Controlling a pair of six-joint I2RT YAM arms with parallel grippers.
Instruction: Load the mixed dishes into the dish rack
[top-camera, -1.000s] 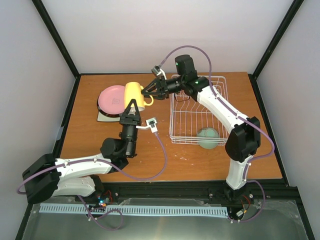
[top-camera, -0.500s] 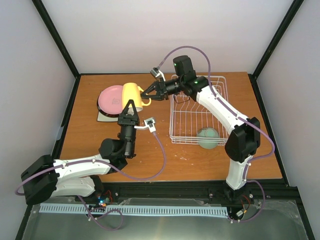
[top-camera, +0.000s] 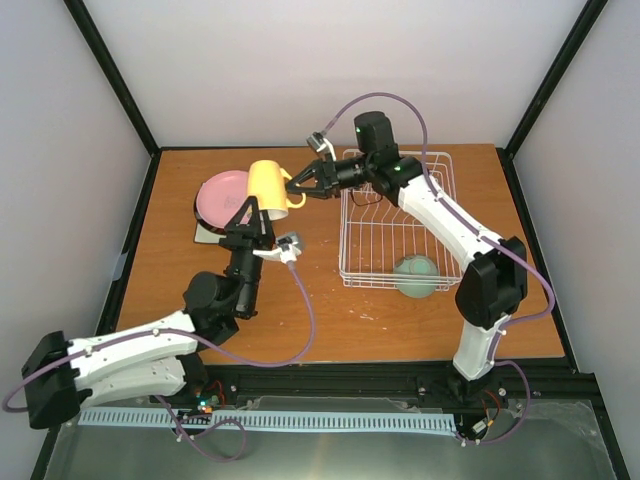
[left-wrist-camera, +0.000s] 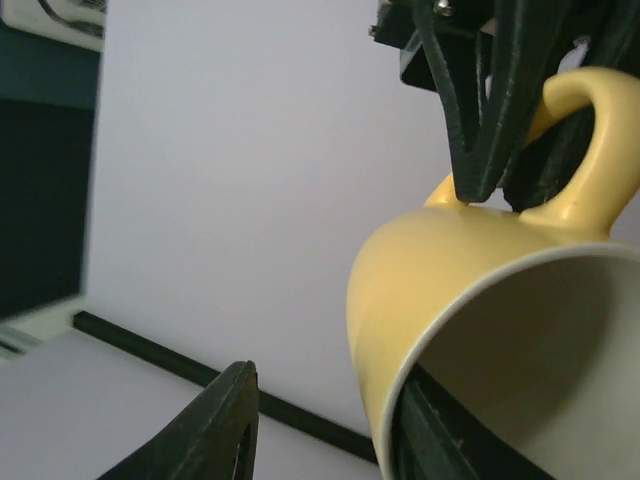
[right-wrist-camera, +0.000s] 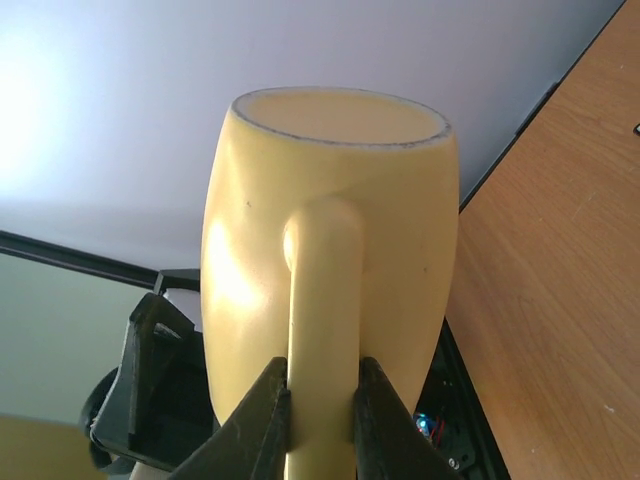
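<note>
The pale yellow mug (top-camera: 266, 185) hangs in the air over the right edge of the plate stack, left of the dish rack (top-camera: 382, 238). My right gripper (top-camera: 303, 184) is shut on the mug's handle (right-wrist-camera: 322, 290). My left gripper (top-camera: 252, 213) is open just below the mug (left-wrist-camera: 440, 270), with one finger (left-wrist-camera: 215, 430) outside the wall and the other inside the rim. The pink round plate (top-camera: 220, 195) lies on top of the black-rimmed plate (top-camera: 204, 221) and the white square plate (top-camera: 212, 238). The mint-green bowl (top-camera: 415, 276) sits in the rack's front right corner. The flower-marked plate is hidden.
The dish rack's prongs run along its far half near the right arm's forearm (top-camera: 440, 215). A white cable connector (top-camera: 289, 240) hangs beside the left wrist. Black frame posts stand at the table's back corners.
The left arm has swung left and its gripper has shifted slightly left and up under the mug. The right gripper still holds the mug's handle, nearly in place.
</note>
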